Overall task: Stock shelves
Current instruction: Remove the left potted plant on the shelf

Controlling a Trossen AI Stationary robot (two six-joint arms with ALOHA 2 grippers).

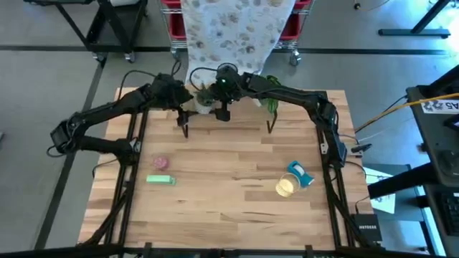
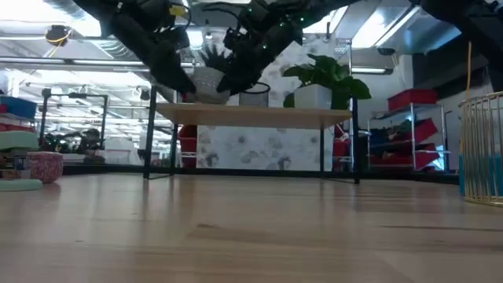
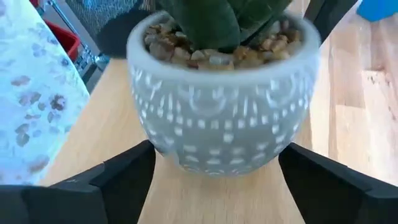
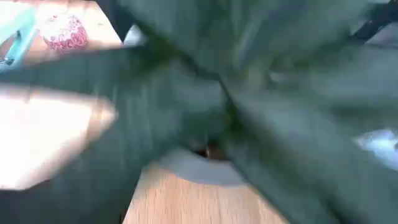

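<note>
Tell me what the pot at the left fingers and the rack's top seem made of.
Pot: likely matte ceramic, pale grey with a white dash pattern; pebbles fill its top. Shelves: top plank looks like light wood with a smooth finish, on thin black legs, probably metal. Left gripper flanks the pot.

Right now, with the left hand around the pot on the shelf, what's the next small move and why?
Probably back the left hand straight off: the grey patterned pot sits upright on the shelf top, fingers open either side.
</note>
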